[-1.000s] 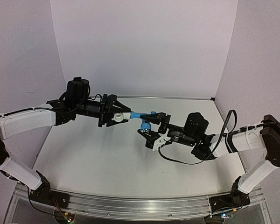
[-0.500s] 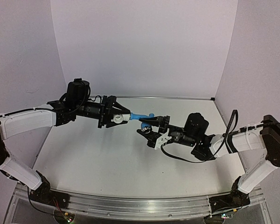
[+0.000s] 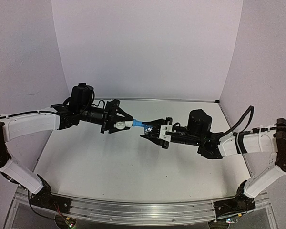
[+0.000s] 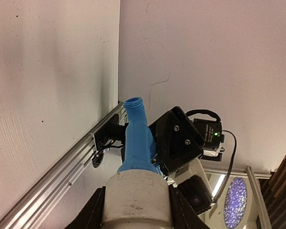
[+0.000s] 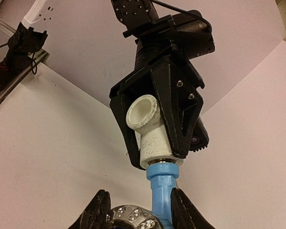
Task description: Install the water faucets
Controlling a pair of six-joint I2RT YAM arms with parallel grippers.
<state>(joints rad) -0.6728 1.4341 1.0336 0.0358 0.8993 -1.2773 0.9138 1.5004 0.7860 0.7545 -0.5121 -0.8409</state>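
Note:
The light-blue water faucet (image 3: 139, 124) hangs in the air between my two grippers, above the middle of the table. My left gripper (image 3: 117, 122) is shut on a white elbow fitting (image 3: 119, 125), and the faucet's threaded end sits in that fitting. My right gripper (image 3: 151, 129) is shut on the faucet's body. In the right wrist view the faucet (image 5: 161, 191) and its silvery knob (image 5: 129, 218) lie between my fingers (image 5: 98, 210), below the fitting (image 5: 150, 129). In the left wrist view the fitting (image 4: 137, 198) fills the jaws, and the faucet (image 4: 136, 138) points away with its open spout end on top.
The white table (image 3: 109, 162) lies below both arms. White walls stand behind and at both sides. An aluminium rail (image 3: 133, 210) runs along the near edge, and it also shows in the left wrist view (image 4: 52, 176).
My right wrist has turned, so the faucet now lies in a straight line with the fitting. My left gripper has shifted slightly right and down with the fitting.

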